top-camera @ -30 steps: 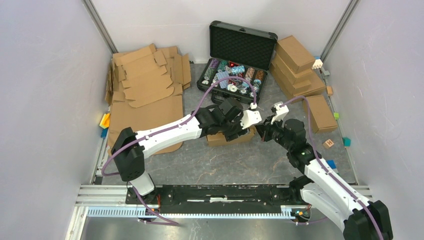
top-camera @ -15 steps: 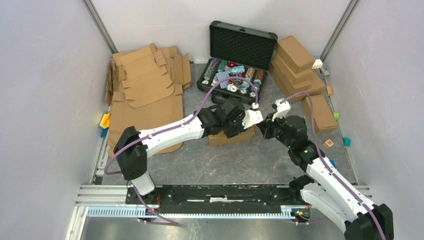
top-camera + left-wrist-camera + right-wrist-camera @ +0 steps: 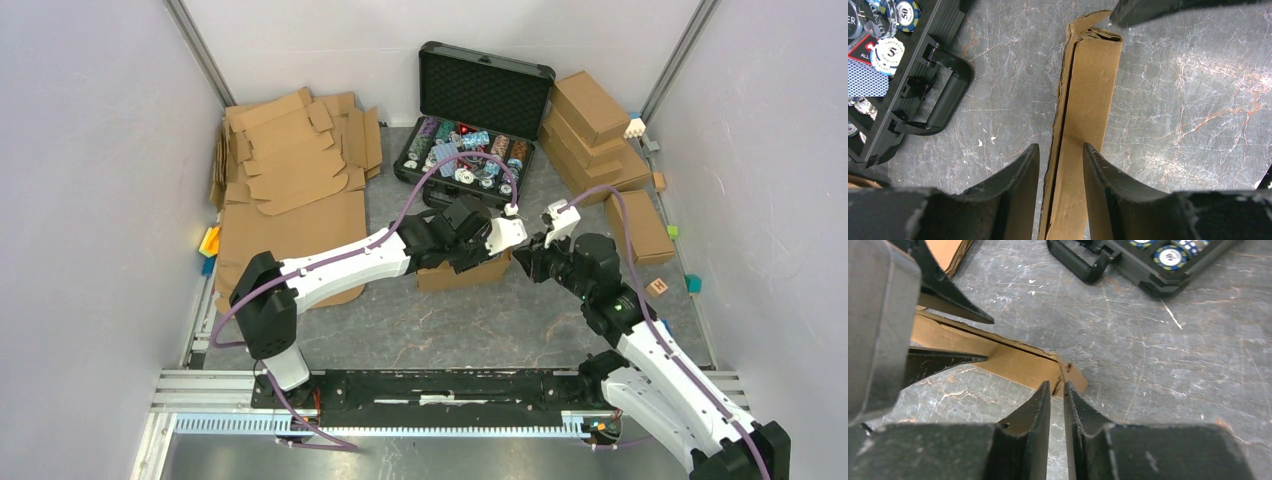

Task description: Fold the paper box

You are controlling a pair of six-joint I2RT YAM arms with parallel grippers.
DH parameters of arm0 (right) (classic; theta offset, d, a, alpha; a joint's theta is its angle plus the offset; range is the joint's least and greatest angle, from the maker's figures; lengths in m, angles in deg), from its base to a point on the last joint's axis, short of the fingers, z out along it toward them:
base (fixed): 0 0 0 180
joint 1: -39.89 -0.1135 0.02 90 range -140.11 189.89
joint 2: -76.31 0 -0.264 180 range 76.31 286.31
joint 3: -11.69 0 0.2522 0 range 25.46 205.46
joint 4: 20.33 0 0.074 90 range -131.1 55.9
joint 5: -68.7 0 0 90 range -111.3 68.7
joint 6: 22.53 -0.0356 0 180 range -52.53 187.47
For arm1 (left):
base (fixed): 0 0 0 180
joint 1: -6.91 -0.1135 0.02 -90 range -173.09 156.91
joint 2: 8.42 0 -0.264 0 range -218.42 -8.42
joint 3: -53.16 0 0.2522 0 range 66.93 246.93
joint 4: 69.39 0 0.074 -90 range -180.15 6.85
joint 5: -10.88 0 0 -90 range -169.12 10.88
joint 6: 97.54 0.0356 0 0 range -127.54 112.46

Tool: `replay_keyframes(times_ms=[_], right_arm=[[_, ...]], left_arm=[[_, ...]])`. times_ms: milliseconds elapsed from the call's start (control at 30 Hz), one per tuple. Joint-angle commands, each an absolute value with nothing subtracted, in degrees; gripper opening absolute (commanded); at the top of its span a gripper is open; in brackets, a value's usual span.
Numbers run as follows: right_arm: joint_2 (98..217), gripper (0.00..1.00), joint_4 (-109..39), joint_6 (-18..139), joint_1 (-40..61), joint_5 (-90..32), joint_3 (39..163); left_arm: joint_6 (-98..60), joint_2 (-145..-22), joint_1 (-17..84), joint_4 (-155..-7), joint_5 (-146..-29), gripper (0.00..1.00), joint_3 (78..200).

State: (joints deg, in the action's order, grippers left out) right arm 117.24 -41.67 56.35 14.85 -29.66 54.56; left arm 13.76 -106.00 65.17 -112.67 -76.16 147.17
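Note:
The paper box (image 3: 462, 274) lies not fully shut, its end flap sticking out, in the middle of the table, mostly under my left arm. In the left wrist view it is a long brown slab (image 3: 1090, 85) seen along its lid seam. My left gripper (image 3: 1060, 150) is open, one finger on each side of that seam, with a gap still showing beside the left finger. My right gripper (image 3: 1056, 386) sits at the box's end corner (image 3: 1073, 377), its jaws parted by a narrow slit with nothing between them. In the top view the right gripper (image 3: 530, 262) is just right of the box.
An open black case of poker chips (image 3: 475, 130) stands behind the box, its handle (image 3: 945, 97) close to my left fingers. Flat cardboard blanks (image 3: 295, 165) are piled at the back left. Finished brown boxes (image 3: 590, 120) are stacked at the back right, with small coloured blocks (image 3: 657, 287) along the right edge.
The right gripper's jaws have parted from fully shut to a narrow slit. The left gripper's jaws have drawn closer together around the box. The right wrist shifted slightly.

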Motion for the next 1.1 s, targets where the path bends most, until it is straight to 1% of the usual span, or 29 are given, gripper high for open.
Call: replay_keyframes(times_ms=[0, 100, 133, 233, 333, 400, 433, 467, 533, 567, 833, 1033, 1067], right_arm=[[120.13, 0.23, -36.82, 58.57, 14.58, -36.70, 57.74], [122.47, 0.24, -36.03, 58.49, 14.59, -35.75, 58.81], [123.11, 0.21, -36.01, 58.42, 14.58, -35.40, 59.10], [124.41, 0.11, -35.44, 58.07, 14.60, -35.44, 59.32], [124.38, 0.04, -34.97, 57.55, 14.63, -34.50, 58.77], [124.36, 0.02, -35.17, 57.53, 14.65, -34.30, 58.72], [124.32, 0.03, -35.50, 57.52, 14.63, -33.81, 58.83], [124.23, 0.08, -35.88, 57.61, 14.65, -33.30, 58.92], [123.63, 0.21, -36.45, 58.01, 14.58, -33.03, 59.29], [123.29, 0.23, -36.84, 58.14, 14.58, -33.03, 59.61], [121.57, 0.27, -43.64, 60.47, 14.62, -26.53, 62.81], [124.89, 0.33, -42.07, 60.21, 14.58, -30.46, 62.56], [125.58, 0.35, -41.58, 60.11, 14.58, -31.46, 62.55]], left_arm=[[14.96, -107.03, 65.33, -114.18, -75.60, 0.44, 147.26], [14.79, -106.68, 65.35, -114.18, -75.84, 0.45, 147.28], [14.83, -106.56, 65.35, -114.18, -75.95, 0.45, 147.30], [14.74, -106.34, 65.35, -114.18, -76.00, 0.44, 147.26], [14.49, -106.13, 65.35, -113.97, -76.51, 0.45, 147.18], [14.17, -105.68, 65.31, -113.46, -77.19, 0.45, 146.97], [14.04, -105.41, 65.31, -113.17, -77.66, 0.45, 146.82], [13.84, -105.30, 65.27, -112.97, -77.88, 0.45, 146.67], [13.79, -105.33, 65.27, -112.93, -77.85, 0.45, 146.63], [13.73, -105.43, 65.26, -112.99, -77.76, 0.45, 146.64], [13.46, -106.30, 65.26, -114.09, -76.71, 0.45, 147.58], [13.35, -106.47, 65.26, -114.09, -76.71, 0.44, 147.64], [13.35, -106.47, 65.27, -114.09, -76.68, 0.44, 147.65]])
